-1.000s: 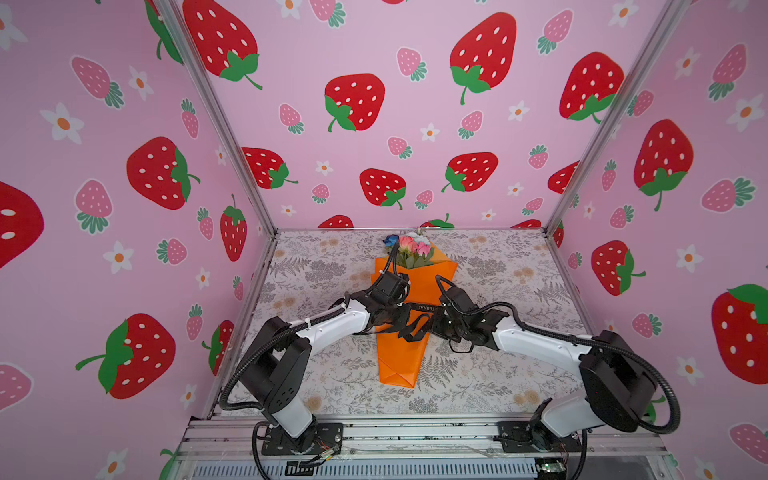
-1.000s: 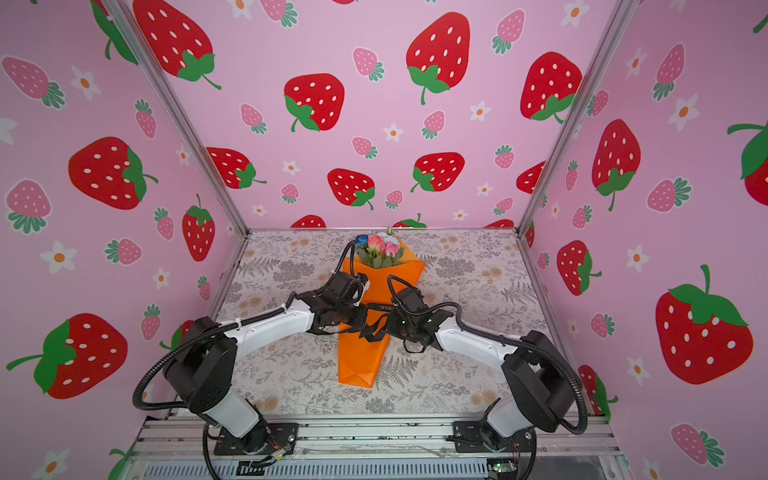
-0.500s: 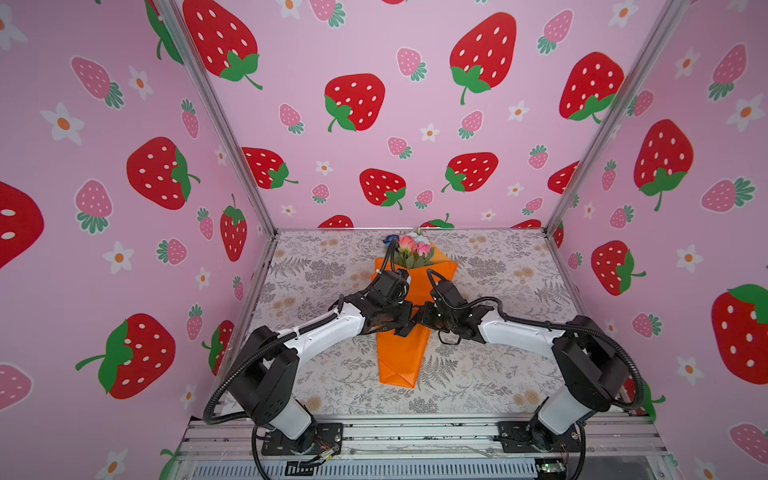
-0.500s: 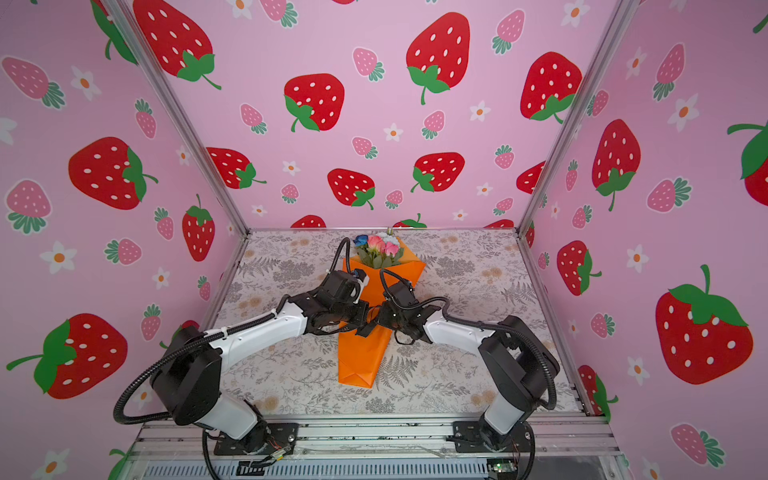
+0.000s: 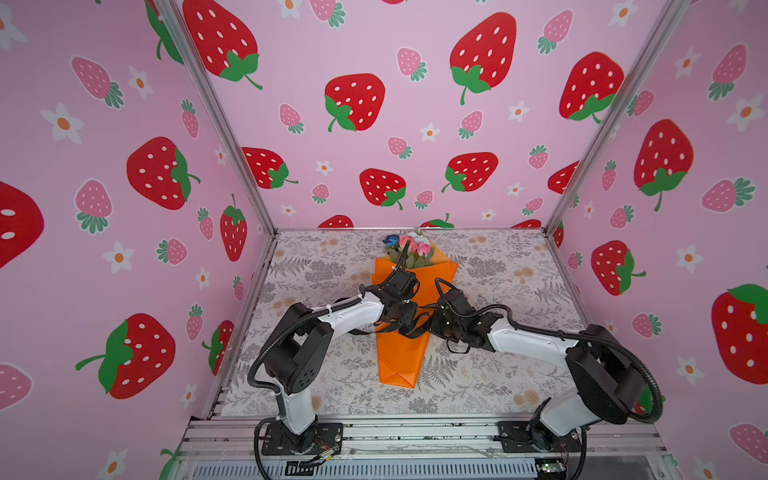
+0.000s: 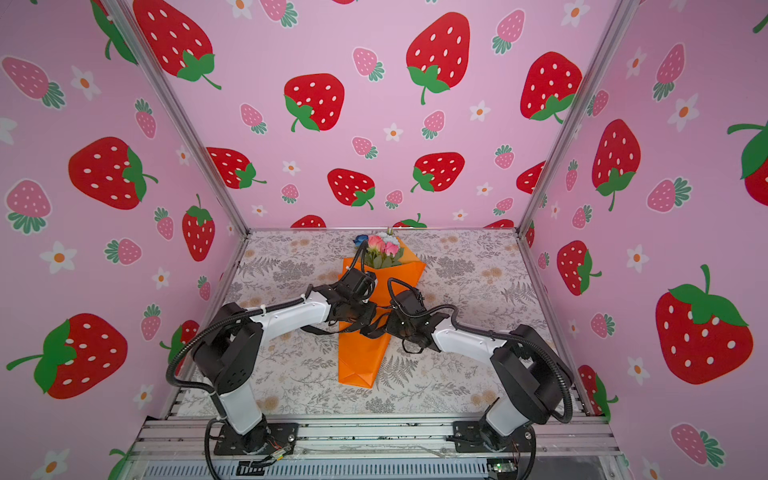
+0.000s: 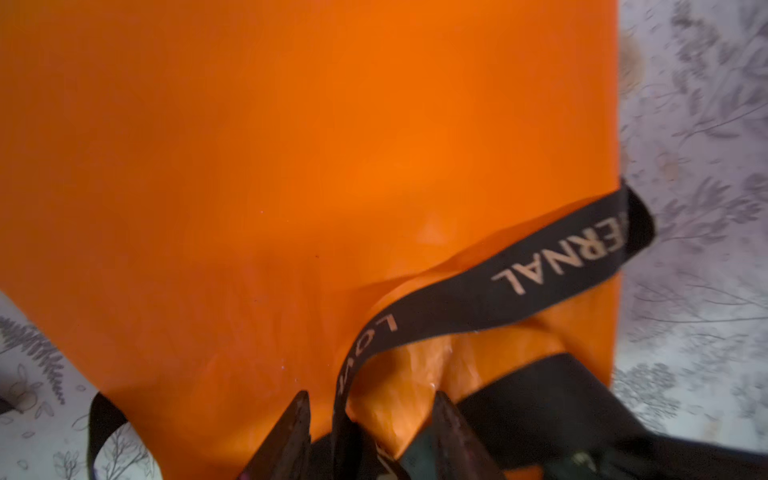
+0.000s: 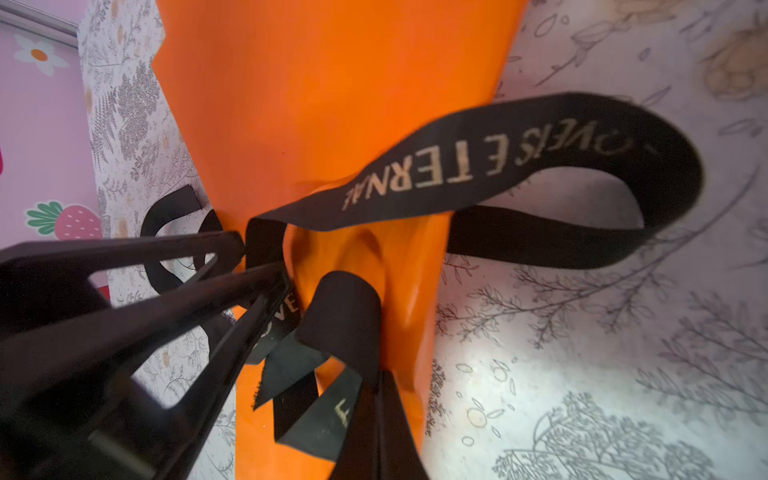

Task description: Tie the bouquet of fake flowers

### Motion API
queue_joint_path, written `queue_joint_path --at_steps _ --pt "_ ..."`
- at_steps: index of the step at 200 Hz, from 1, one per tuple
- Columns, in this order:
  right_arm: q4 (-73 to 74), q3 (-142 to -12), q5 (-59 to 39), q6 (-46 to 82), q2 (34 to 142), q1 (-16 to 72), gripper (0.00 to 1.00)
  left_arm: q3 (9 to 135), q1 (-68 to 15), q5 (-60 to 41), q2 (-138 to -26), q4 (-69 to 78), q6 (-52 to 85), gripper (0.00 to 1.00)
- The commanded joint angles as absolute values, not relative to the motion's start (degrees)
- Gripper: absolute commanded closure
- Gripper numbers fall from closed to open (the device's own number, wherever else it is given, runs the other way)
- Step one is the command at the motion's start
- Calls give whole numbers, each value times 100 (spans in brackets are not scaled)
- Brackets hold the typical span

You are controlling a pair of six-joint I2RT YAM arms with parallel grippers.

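**Grippers close in on the waist of the wrap**

Since a second ago the two grippers have drawn nearer each other over the paper. The left arm (image 5: 353,316) has its dark elbow pulled a little toward the middle. The bouquet itself has not budged.

On the left, the left gripper (image 7: 370,405) hangs over the narrow middle of the wrap with its jaws spread. A strand of the black ribbon (image 7: 540,266) runs loose between the fingers (image 7: 297,419), squeezed by neither.

In the middle, the bouquet of fake flowers (image 5: 409,249) lies flat on the floral-print table (image 5: 332,270). Its blooms point toward the back wall and its folded tip toward the front rail. Pink roses, one blue bloom, pale white ones and green leaves peep from the wide mouth of a cone of orange paper (image 5: 400,357). The paper puckers where the ribbon crosses it. The ribbon's pale lettering reads "ETERNAL". In the right wrist view one big loop of it arches off the wrap's edge over the table, and in both top views a loose end trails off the left edge.

On the right, the right gripper (image 8: 376,382) has its jaws pressed together, pinching a fold of ribbon against the wrap's waist.
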State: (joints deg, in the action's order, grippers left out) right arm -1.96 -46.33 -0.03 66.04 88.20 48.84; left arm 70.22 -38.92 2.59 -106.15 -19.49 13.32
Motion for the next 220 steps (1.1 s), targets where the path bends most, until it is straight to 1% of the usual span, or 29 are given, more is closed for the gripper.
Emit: queue_joint_path --at_steps 1,19,29,41,57,65,72,93,95,100,149,207,220 --pt "-299 -4546 36 6827 8709 4874 100 7334 -3907 620 -10721 -2203 1240 51" --pt "-182 -4556 -54 6825 8812 4877 100 7393 -3904 729 -10798 -2205 1287 51" --pt "-103 -4575 -109 6820 8883 4874 100 7425 -3903 751 -10856 -2219 1301 54" --pt "-12 -4615 -176 6794 8976 4874 100 7429 -3905 760 -10890 -2241 1317 64" --pt "0 -4713 -202 6768 9052 4870 100 7366 -3909 756 -10811 -2226 1369 85" --pt "31 -4750 -211 6751 9082 4870 100 7287 -3911 747 -10706 -2187 1412 92" --pt "65 -4778 -211 6746 9101 4877 100 7212 -3913 754 -10603 -2148 1448 93" --pt "90 -4916 -162 6728 9229 4874 100 6979 -3920 699 -10223 -2025 1609 93" --pt "89 -4931 -159 6725 9246 4875 100 6950 -3931 695 -10180 -2005 1631 97" --pt "90 -4974 -159 6719 9279 4870 100 6884 -3938 670 -10090 -1960 1674 100" --pt "312 -5345 -109 6717 9668 4878 100 6420 -3992 282 -9528 -1677 1912 100" --pt "1873 -4967 630 6790 9728 4869 100 6136 -4061 -67 -9366 -1470 2199 100" --pt "1935 -4927 754 6809 9768 4880 100 6077 -4062 -112 -9403 -1406 2251 100"
